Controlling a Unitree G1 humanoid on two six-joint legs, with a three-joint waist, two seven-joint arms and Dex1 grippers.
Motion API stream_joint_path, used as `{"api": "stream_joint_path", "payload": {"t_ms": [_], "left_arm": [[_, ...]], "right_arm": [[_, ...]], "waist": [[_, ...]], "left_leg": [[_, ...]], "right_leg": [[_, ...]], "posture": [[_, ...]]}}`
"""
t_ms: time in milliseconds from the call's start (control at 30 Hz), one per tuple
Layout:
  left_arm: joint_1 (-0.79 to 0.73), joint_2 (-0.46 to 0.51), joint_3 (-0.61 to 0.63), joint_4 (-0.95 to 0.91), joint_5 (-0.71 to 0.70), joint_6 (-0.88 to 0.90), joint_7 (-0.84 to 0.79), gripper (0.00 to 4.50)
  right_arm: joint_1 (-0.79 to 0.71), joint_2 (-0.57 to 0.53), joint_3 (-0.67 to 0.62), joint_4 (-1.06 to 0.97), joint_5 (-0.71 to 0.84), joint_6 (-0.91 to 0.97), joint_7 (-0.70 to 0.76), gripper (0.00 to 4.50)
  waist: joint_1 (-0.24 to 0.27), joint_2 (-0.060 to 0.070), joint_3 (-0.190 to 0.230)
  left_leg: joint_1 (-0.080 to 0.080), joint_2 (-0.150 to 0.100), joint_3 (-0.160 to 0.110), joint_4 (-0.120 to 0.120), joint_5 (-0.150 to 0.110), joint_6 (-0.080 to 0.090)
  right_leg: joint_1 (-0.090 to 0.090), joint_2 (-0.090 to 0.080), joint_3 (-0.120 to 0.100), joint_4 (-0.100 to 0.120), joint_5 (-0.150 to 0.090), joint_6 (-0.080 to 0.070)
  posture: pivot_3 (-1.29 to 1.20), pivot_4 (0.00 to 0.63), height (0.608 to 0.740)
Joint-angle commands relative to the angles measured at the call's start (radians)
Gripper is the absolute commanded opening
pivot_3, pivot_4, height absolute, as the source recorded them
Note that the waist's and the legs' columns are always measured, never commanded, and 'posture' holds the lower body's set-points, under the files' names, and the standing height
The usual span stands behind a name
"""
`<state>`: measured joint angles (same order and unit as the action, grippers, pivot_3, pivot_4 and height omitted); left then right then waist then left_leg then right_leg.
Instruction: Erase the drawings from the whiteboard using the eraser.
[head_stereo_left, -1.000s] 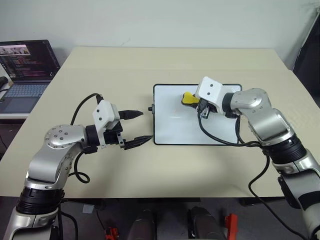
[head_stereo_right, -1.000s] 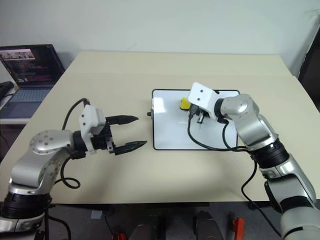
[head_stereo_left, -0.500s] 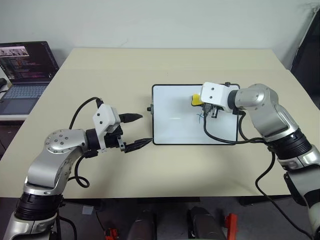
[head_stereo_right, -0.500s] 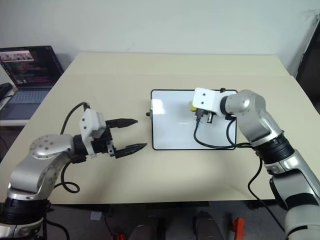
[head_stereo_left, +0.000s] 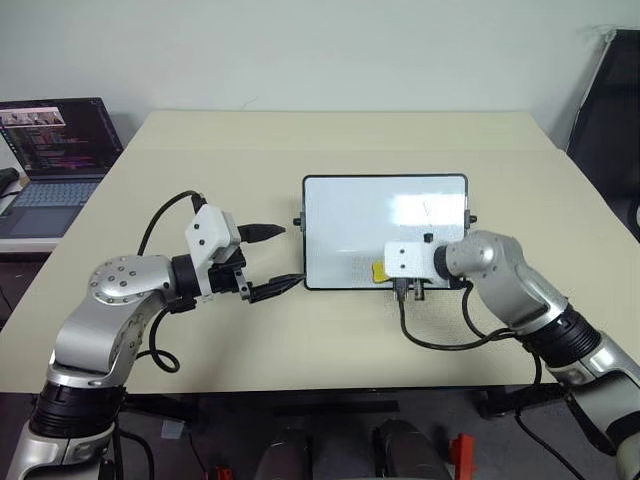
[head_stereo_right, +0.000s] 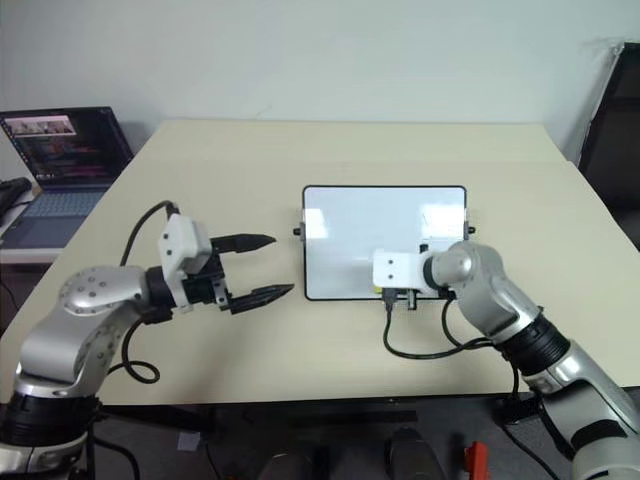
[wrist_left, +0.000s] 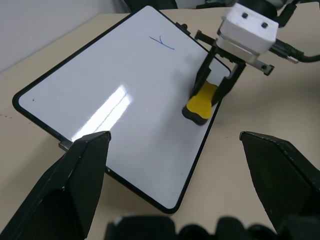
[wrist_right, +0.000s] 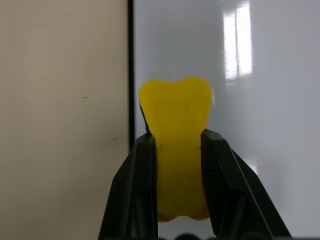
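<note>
Right gripper (wrist_left: 214, 95): the two black fingers (wrist_right: 134, 190) are pinching the small yellow oblong eraser with a dark base (wrist_left: 201, 101) between them, squeezing its soft body in at the waist. The eraser's base is sitting down on the near middle part of the small glossy white whiteboard with a thin black frame (head_stereo_left: 350, 215), just inside the frame on the side closest to the robot.

Left gripper (head_stereo_left: 277, 260): fingers (head_stereo_left: 264, 232) are standing wide apart, holding nothing, hovering above the beige worktop (head_stereo_left: 200, 160) just beside the board's left short side, not touching it.

The whiteboard is lying flat in the middle of the worktop, with the right arm reaching over its near edge. An open laptop (head_stereo_left: 55, 150) is sitting well apart on a separate surface off the far left.

Drawings: one thin blue forked stroke (wrist_left: 161, 41) is showing near the far right corner of the board, well apart from the eraser. The rest of the board surface is reading as clean white with window glare across it; no squiggle or small x is visible.

Progress, as a judgement: most of the erasing is looking done. The forked stroke is remaining, so the eraser is needing one more pass up to that far corner
</note>
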<state>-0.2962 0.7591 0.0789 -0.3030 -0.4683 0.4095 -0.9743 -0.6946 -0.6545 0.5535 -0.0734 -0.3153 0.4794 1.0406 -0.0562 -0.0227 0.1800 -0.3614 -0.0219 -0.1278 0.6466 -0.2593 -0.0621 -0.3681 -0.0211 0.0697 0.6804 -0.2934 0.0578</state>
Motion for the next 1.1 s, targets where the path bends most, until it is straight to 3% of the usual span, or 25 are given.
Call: {"api": "stream_joint_path", "payload": {"t_ms": [33, 167, 300, 367, 500, 567, 800, 1100], "left_arm": [[-0.022, 0.005, 0.011, -0.008, -0.005, -0.012, -0.006, 4.50], [-0.032, 0.007, 0.017, -0.003, -0.011, -0.010, -0.009, 4.50], [-0.035, 0.016, 0.030, 0.000, -0.017, -0.008, -0.014, 4.50], [-0.038, 0.019, 0.035, 0.007, -0.017, -0.010, -0.018, 4.50], [-0.046, 0.020, 0.033, 0.020, -0.010, -0.014, -0.025, 4.50], [-0.050, 0.021, 0.031, 0.023, -0.009, -0.012, -0.027, 4.50], [-0.064, 0.026, 0.027, 0.037, -0.005, -0.012, -0.037, 4.50], [-0.084, 0.023, 0.036, 0.030, -0.007, -0.011, -0.033, 4.50]], "right_arm": [[0.010, 0.008, -0.046, -0.054, 0.027, 0.083, 0.025, 0.84], [-0.019, 0.040, -0.223, -0.216, 0.217, 0.203, 0.072, 0.84], [-0.060, 0.064, -0.512, -0.333, 0.479, 0.376, 0.094, 0.84], [-0.036, 0.017, -0.621, -0.352, 0.565, 0.420, 0.117, 0.84], [0.182, -0.227, -0.637, -0.324, 0.489, 0.284, 0.149, 0.84], [0.257, -0.279, -0.679, -0.316, 0.509, 0.271, 0.141, 0.84], [0.358, -0.363, -0.783, -0.263, 0.525, 0.190, 0.090, 0.84], [0.319, -0.383, -0.815, -0.203, 0.587, 0.148, 0.055, 0.84]], "waist": [[0.000, 0.000, 0.000], [0.000, 0.001, 0.002], [0.005, 0.001, 0.002], [0.008, 0.001, 0.002], [0.035, 0.000, 0.002], [0.037, 0.001, 0.002], [0.018, 0.003, 0.004], [0.019, 0.003, 0.004]], "left_leg": [[0.000, 0.000, -0.001, 0.000, 0.001, 0.001], [-0.005, 0.000, -0.002, 0.000, 0.001, 0.001], [-0.008, 0.000, -0.005, -0.002, 0.000, -0.001], [-0.015, 0.000, -0.006, -0.002, -0.001, -0.002], [-0.025, -0.001, -0.006, -0.002, -0.001, -0.002], [-0.027, -0.002, -0.005, -0.002, -0.002, -0.002], [-0.022, 0.000, 0.000, -0.002, -0.002, -0.002], [-0.021, 0.000, 0.001, -0.001, -0.001, -0.002]], "right_leg": [[0.000, 0.000, 0.000, 0.000, 0.001, 0.000], [-0.005, 0.000, 0.000, 0.000, 0.001, 0.000], [-0.008, -0.001, -0.001, -0.001, 0.004, -0.005], [-0.013, -0.001, -0.002, -0.002, 0.003, -0.005], [-0.020, -0.003, -0.007, -0.007, 0.002, -0.005], [-0.021, -0.003, -0.006, -0.007, 0.002, -0.004], [-0.020, -0.001, -0.001, -0.002, 0.002, -0.004], [-0.019, -0.002, 0.000, -0.002, 0.002, -0.004]], "posture": [[0.00, 0.150, 0.740], [0.00, 0.150, 0.740], [0.00, 0.150, 0.740], [0.00, 0.150, 0.740], [0.00, 0.150, 0.740], [0.00, 0.150, 0.740], [0.00, 0.150, 0.740], [0.00, 0.150, 0.740]]}}
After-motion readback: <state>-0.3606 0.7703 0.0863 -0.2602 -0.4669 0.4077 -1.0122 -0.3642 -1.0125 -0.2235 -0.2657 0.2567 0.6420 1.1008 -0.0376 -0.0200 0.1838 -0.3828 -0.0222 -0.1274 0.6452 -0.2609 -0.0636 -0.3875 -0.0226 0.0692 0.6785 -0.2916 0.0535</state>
